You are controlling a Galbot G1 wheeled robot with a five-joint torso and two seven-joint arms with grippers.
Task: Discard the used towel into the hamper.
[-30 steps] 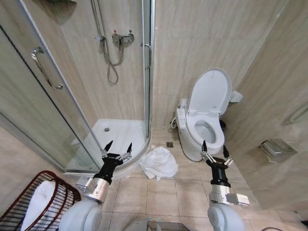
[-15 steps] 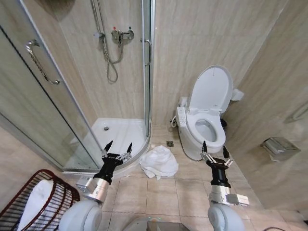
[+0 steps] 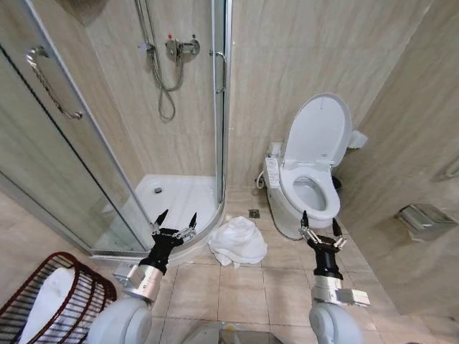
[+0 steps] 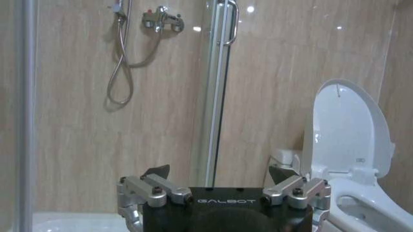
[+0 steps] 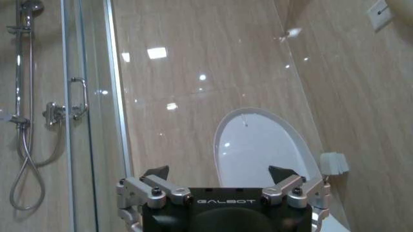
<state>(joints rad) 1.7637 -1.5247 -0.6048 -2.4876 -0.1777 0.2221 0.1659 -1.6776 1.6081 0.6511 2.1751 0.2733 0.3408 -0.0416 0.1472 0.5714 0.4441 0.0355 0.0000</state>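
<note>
1. The used towel [image 3: 239, 241] lies crumpled on the floor tiles, just beside the curved edge of the shower tray [image 3: 176, 198] and to the left of the toilet [image 3: 310, 188].
2. The left claw [image 3: 174, 217] hangs above the floor next to the towel, on the shower side; its fingers are spread wide and hold nothing.
3. The right claw [image 3: 319, 220] hangs on the towel's other side, just before the toilet bowl, also wide apart and empty.
4. The hamper [image 3: 49, 303] stands well away from the towel, beyond the left claw, with white cloth inside.
</note>
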